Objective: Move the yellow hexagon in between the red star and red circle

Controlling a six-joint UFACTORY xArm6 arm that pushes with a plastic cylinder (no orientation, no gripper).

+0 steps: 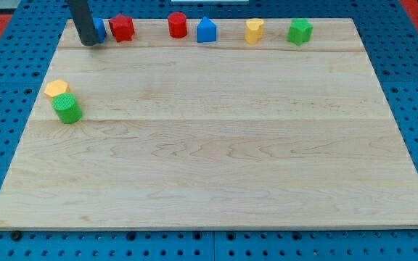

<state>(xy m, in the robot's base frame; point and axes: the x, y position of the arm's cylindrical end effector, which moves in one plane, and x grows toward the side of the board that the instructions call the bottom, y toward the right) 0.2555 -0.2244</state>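
Camera view, single frame. Pale wooden counter (216, 167) on a blue pegboard surface (412, 87).

Yellow hexagon (56, 88): near the view's left edge of the counter, about a third of the way down from the top. Squat block, flat face up; no clear long axis, and no pointing direction can be made out at this size. A green cylinder (67, 109) sits touching it, or very nearly, just below and slightly to the view's right.

Row along the view's top edge, left to right:
- blue block (100, 29), mostly hidden behind the rod, shape not readable
- red star (122, 27), just right of the blue block
- red circle (178, 25), an upright cylinder, apart from the star with bare wood between them
- blue block with a peaked top (206, 30), close beside the red circle
- yellow block (254, 30), shape unclear, possibly heart-like
- green block (300, 31), angular, exact shape not certain

My tip (89, 43): the dark rod comes down from the view's top left, its end resting at the top-left corner of the counter, directly in front of the blue block and just left of the red star. Well apart from the yellow hexagon, which lies lower and further left.

Gripper: the arm carries none, only the rod, so no open or closed condition can be told.
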